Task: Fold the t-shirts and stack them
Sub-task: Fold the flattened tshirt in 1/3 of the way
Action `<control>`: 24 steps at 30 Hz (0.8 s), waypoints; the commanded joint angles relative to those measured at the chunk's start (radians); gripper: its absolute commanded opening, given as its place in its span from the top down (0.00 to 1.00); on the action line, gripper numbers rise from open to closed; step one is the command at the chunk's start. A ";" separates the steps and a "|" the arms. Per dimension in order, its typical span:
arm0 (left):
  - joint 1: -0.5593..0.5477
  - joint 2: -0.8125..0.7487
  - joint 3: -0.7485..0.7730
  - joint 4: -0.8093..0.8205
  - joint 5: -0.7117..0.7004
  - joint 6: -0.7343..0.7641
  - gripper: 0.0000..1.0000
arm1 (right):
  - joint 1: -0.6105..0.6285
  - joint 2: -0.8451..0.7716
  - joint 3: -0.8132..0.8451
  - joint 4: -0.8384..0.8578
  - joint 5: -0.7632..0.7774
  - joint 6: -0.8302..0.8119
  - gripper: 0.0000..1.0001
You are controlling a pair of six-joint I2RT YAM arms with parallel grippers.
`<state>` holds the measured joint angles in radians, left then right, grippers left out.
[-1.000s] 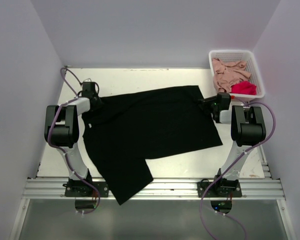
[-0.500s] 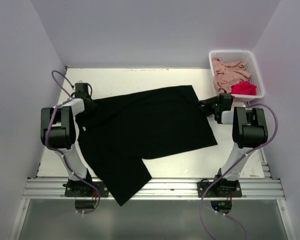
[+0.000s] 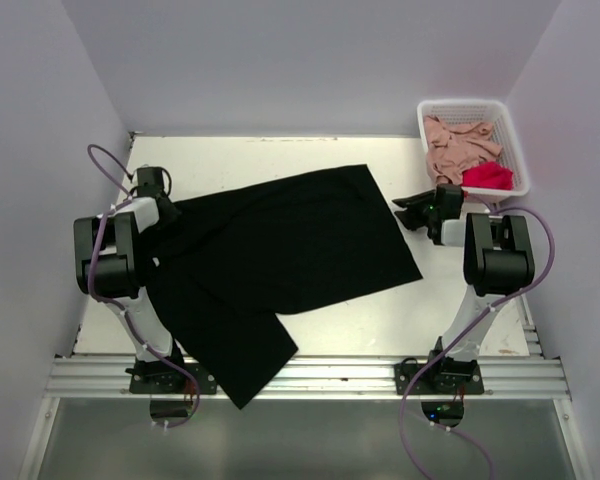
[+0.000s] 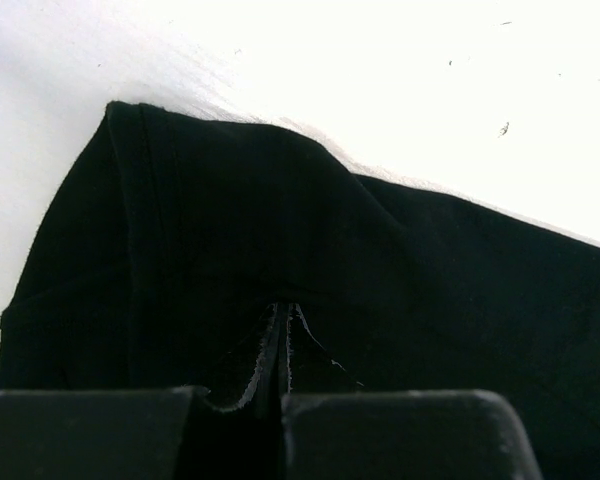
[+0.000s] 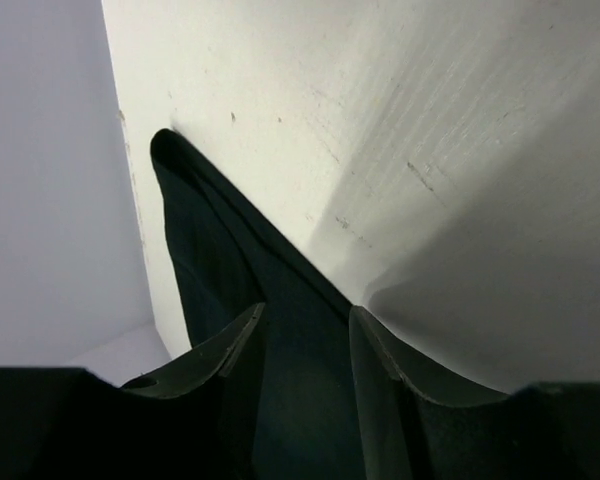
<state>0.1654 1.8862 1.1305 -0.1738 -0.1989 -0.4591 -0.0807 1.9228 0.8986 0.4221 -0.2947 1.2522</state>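
Right now your left gripper (image 3: 166, 208) (image 4: 282, 345) is clamped tight on a fold of the black t-shirt (image 3: 280, 250) (image 4: 230, 230). In the left wrist view, the cloth puckers up into the seam where the two fingers meet. That grip sits at the shirt's left end, close to the left edge of the table (image 3: 280, 155). Your right gripper (image 3: 408, 210) (image 5: 305, 312) has its jaws standing apart. In the right wrist view, a narrow tongue of the black cloth (image 5: 205, 230) runs away from the gap between them across the bare tabletop. From above, its tip is just beside the shirt's right edge, and you cannot tell from either view whether the fingers touch the cloth. The shirt itself lies spread across the middle of the table, slanting from the left edge toward the far right. One part drapes over the near edge onto the metal rail (image 3: 380, 375) between the two arm bases. Beyond your right arm, in the far right corner, a white basket (image 3: 461, 103) holds a crumpled pink t-shirt (image 3: 455, 145). A red t-shirt (image 3: 487, 177) is bunched at the basket's near end.
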 commanded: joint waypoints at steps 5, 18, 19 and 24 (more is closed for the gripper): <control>0.011 -0.007 -0.020 -0.033 0.018 0.020 1.00 | 0.225 0.076 0.305 0.173 -0.299 -0.182 0.56; 0.010 -0.002 -0.028 -0.020 0.059 0.013 1.00 | 0.285 0.102 0.372 0.083 -0.261 -0.234 0.57; 0.010 -0.002 -0.028 -0.021 0.061 0.013 1.00 | 0.280 0.090 0.369 0.072 -0.252 -0.238 0.56; 0.010 -0.004 -0.026 -0.018 0.069 0.013 1.00 | 0.272 0.065 0.353 -0.011 -0.186 -0.298 0.56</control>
<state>0.1699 1.8858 1.1301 -0.1711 -0.1684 -0.4522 0.1909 2.0262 1.2469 0.4675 -0.5182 1.0191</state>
